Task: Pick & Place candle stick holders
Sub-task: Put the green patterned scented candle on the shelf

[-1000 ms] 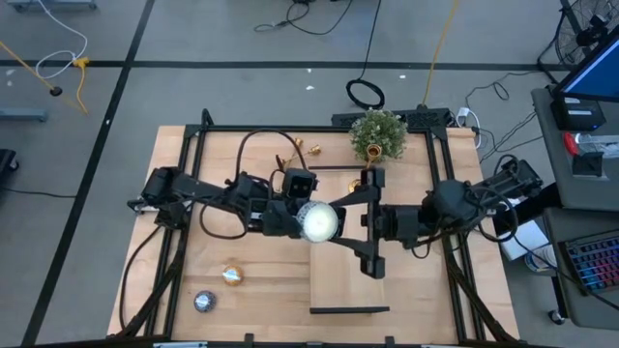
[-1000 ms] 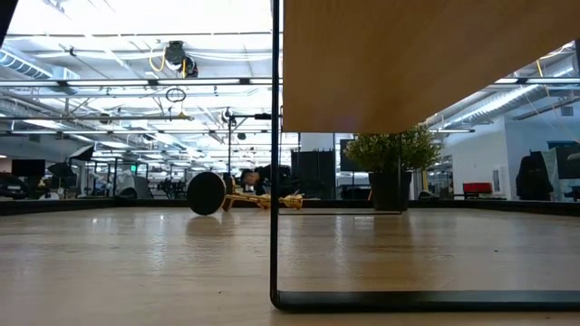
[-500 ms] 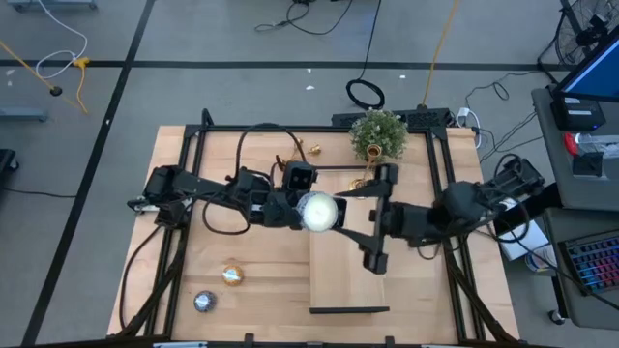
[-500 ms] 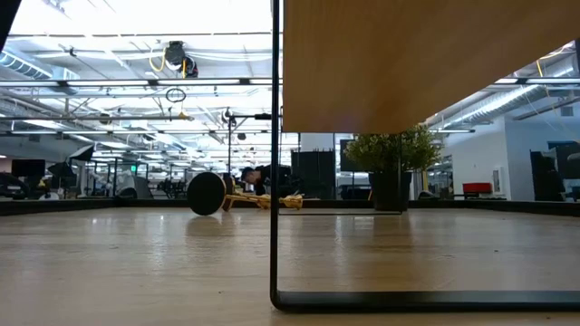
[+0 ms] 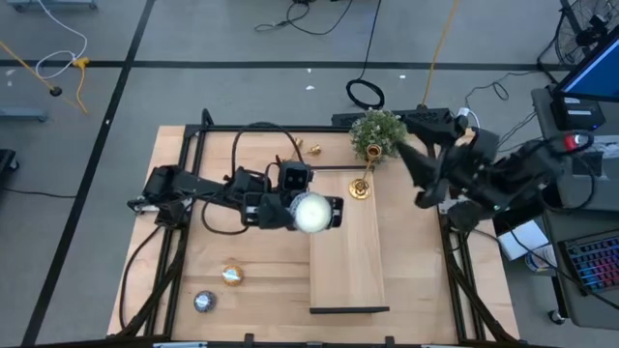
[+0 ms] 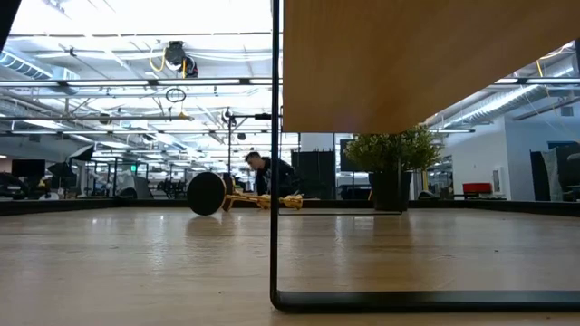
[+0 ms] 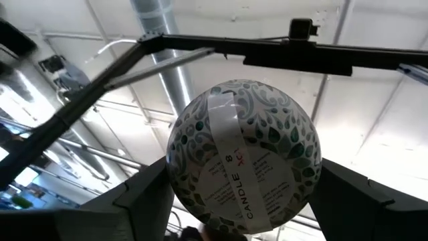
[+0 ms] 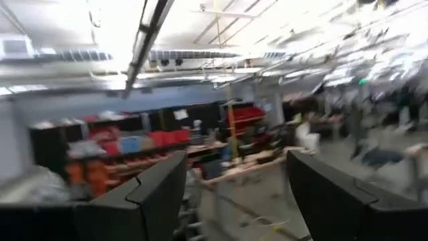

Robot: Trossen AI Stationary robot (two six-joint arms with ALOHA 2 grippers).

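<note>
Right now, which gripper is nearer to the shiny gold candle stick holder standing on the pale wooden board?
Left. The left gripper, holding a round patterned candle tin, is just beside the gold candle stick holder. The right gripper is farther off, to the right of the green potted plant.

Gold candle stick holder upright, two holders toppled

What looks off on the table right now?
Two gold candle holders lie tipped over near the table's far edge, not upright. The left gripper holds a round patterned candle tin, not a holder. One holder stands on the wooden shelf.
</note>
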